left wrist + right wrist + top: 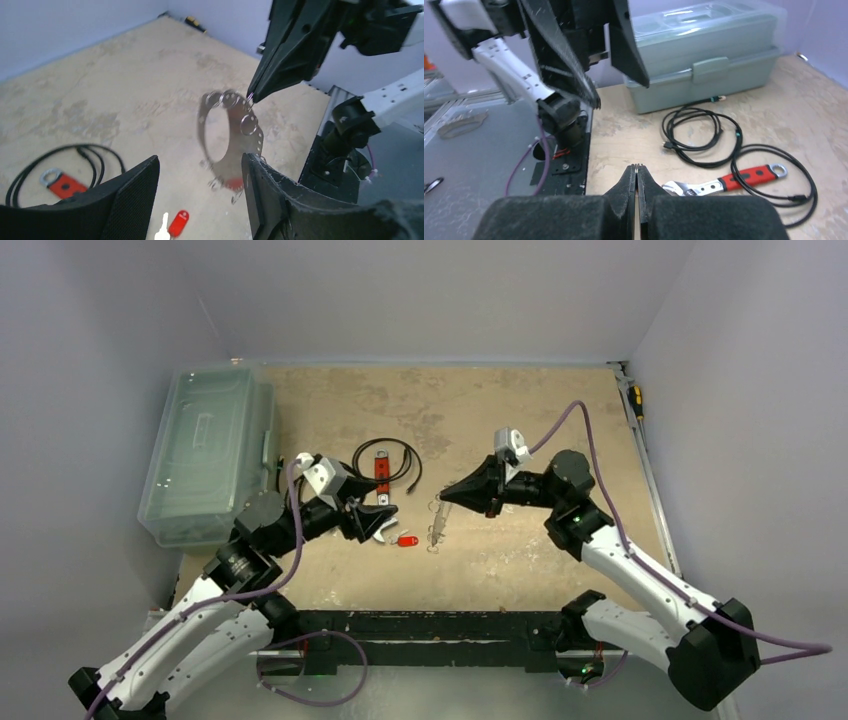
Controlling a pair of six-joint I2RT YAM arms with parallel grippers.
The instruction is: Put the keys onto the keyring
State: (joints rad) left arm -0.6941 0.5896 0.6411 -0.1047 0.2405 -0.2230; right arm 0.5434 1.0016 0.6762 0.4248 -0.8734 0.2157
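This was a robotics lab's test cell: a scuffed, stained tabletop (520, 410) stood boxed in by plain pale walls (420, 290) on 3 sides. 2 white-and-black robot arms, the left arm (190, 635) and the right arm (640, 575), were bolted to a black base rail (430, 625) at its near edge, with purple cables (579, 405) trailing from them. Workshop props lay about it: a clear plastic toolbox (210, 455), a red-handled adjustable wrench (744, 178), loops of black cable (700, 136) and a yellow-and-black screwdriver (635, 400) at the far edge.
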